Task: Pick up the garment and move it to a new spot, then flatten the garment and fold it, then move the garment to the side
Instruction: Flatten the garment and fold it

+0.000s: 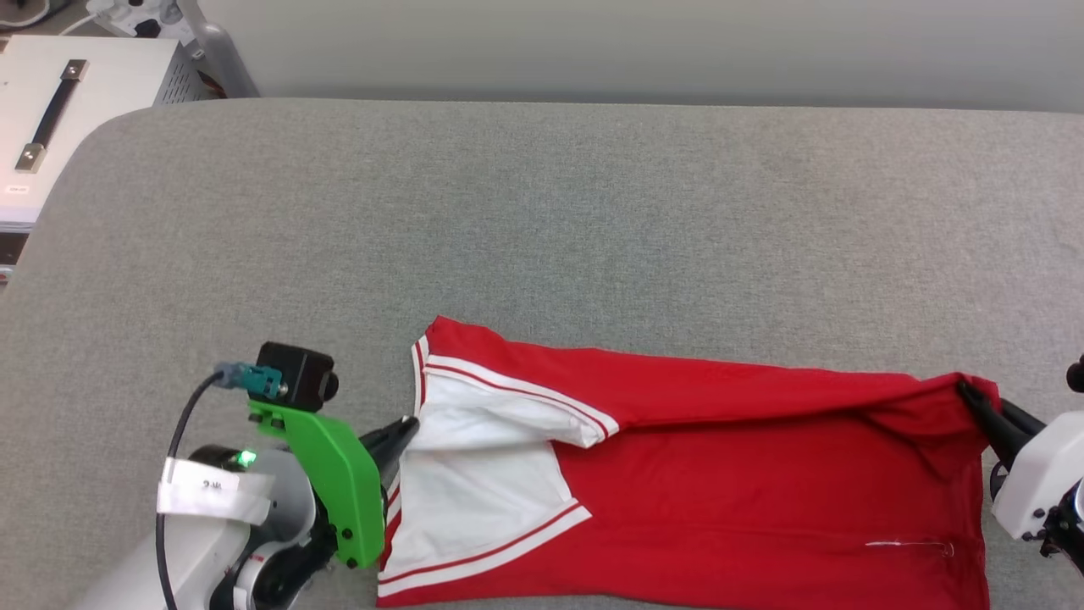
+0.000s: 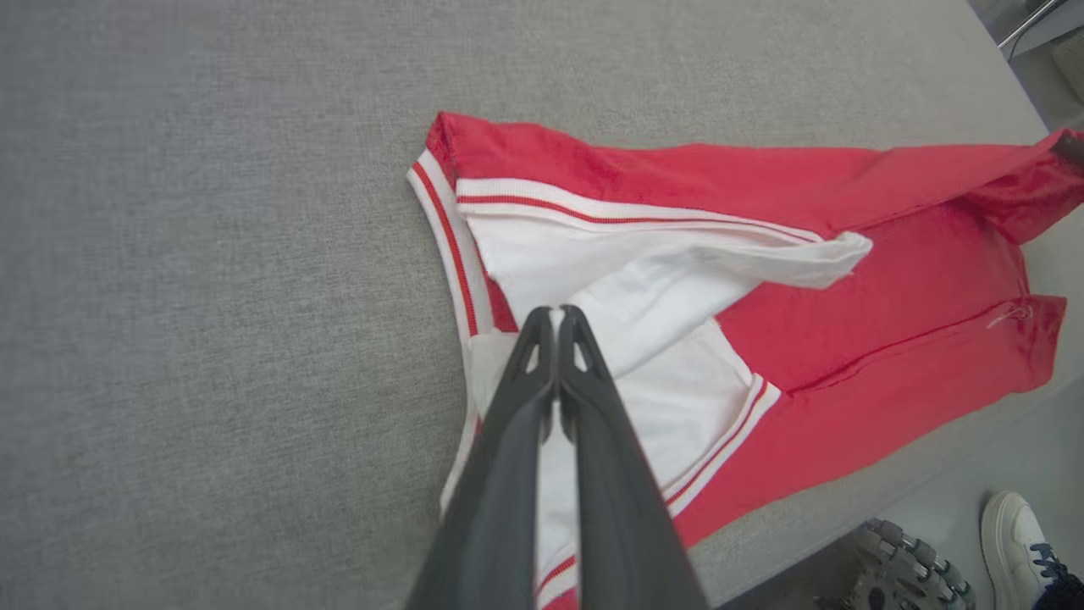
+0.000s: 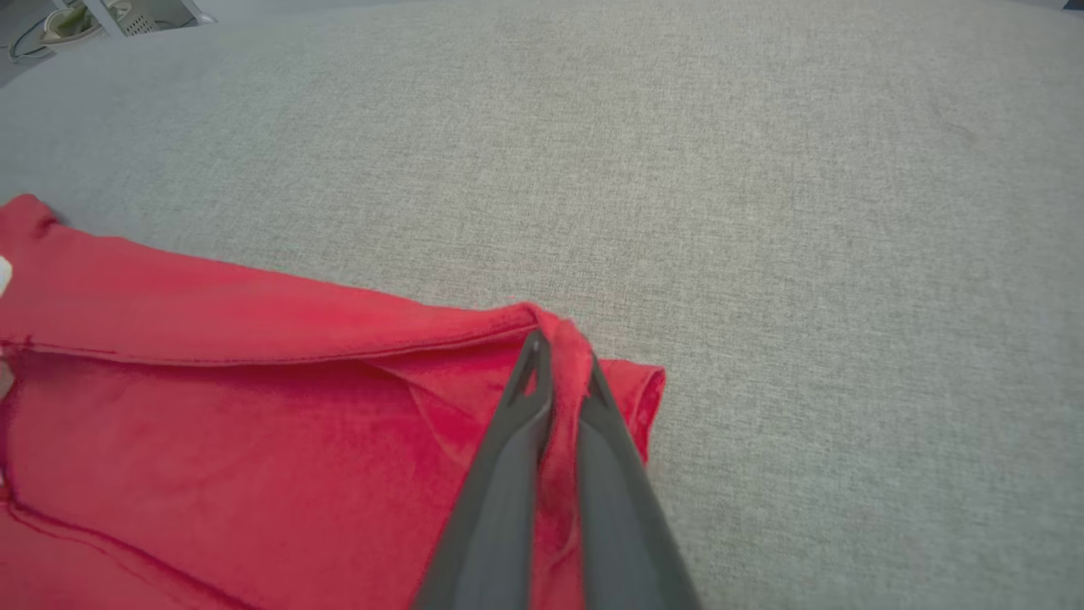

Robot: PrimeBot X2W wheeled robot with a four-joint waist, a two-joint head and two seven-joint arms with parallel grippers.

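Note:
The garment (image 1: 745, 491), a red T-shirt with white striped-trim sleeves, lies stretched across the near part of the grey table (image 1: 542, 220), sleeves to the left, hem to the right. My left gripper (image 1: 408, 428) is shut on the white sleeve fabric at the shirt's left end; in the left wrist view the closed fingertips (image 2: 556, 315) pinch white cloth of the garment (image 2: 847, 339). My right gripper (image 1: 970, 394) is shut on the lifted red hem corner at the right end, and red cloth (image 3: 254, 407) runs between its fingers (image 3: 559, 373).
A white case with a black handle (image 1: 51, 119) stands off the table's far left corner. The far half of the grey surface is bare cloth. In the left wrist view a person's white shoe (image 2: 1016, 534) and a wheel (image 2: 906, 568) show below the table's near edge.

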